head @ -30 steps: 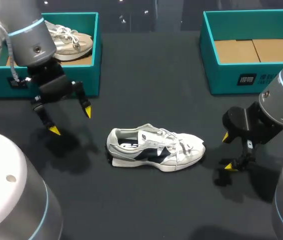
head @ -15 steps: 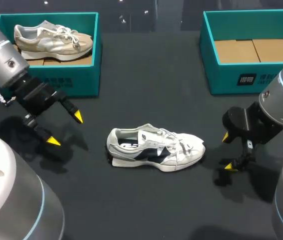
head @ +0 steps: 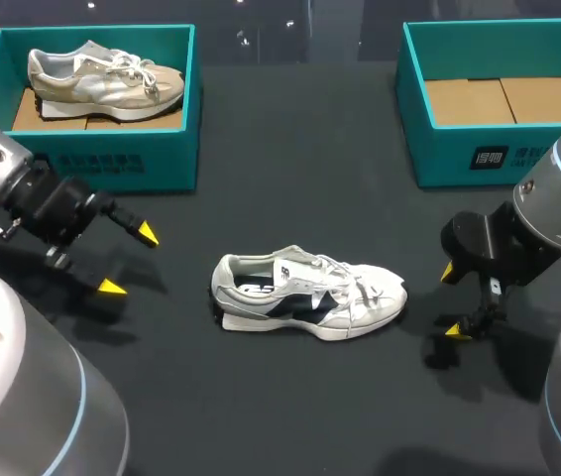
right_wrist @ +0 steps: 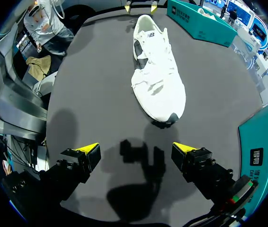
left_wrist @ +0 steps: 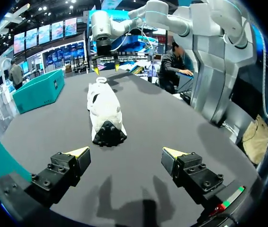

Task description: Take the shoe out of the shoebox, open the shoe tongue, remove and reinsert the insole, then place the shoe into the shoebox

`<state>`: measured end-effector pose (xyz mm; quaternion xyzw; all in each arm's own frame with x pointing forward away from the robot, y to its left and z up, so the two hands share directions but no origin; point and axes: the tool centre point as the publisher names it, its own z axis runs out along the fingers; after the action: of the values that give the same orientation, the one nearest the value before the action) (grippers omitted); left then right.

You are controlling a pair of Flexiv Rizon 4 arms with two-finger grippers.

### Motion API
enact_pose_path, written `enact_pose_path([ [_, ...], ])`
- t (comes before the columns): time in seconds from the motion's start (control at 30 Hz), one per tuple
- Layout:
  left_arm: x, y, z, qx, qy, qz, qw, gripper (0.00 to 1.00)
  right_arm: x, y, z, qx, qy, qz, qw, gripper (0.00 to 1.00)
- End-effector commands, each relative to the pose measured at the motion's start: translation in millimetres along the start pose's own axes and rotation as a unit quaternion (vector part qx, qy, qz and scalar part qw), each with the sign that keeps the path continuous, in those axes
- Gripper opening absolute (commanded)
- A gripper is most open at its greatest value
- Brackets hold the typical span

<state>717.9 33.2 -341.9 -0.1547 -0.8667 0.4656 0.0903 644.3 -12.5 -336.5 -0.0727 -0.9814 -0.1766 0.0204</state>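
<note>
Left jaws, wide open and empty, have swung down and away from the left shoebox (head: pixel 112 161) and now aim at the heel of the white shoe (head: pixel 300 297). The shoe lies unmoved mid-desk (head: pixel 290 149). Right jaws are unchanged, open and empty. Extraction appears complete; tongue opening comes next.

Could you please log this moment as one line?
shoe: on table | left gripper: open, empty | right gripper: open, empty

At about ten o'clock I see a teal box (head: pixel 122 164) holding a beige sneaker (head: pixel 102 77), its toe toward three o'clock. The box sits on the black table (head: pixel 290 139).
</note>
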Motion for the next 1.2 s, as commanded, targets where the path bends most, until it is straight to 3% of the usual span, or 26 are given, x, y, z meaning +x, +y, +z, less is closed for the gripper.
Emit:
enact_pose_path([
  [0.03,-5.5,19.4,5.1,0.056,0.005,-0.027,0.998,1.0,1.6,-0.9,-0.4,-0.001,-0.001,0.0,1.0,1.0],
  [0.43,-1.5,41.3,19.9,0.107,-0.034,-0.071,0.991,1.0,1.6,-0.9,-0.4,-0.001,-0.001,0.0,1.0,1.0],
  [1.2,-1.3,43.3,38.3,0.116,-0.092,-0.076,0.986,1.0,1.6,-0.9,-0.4,-0.001,-0.001,0.0,1.0,1.0],
])
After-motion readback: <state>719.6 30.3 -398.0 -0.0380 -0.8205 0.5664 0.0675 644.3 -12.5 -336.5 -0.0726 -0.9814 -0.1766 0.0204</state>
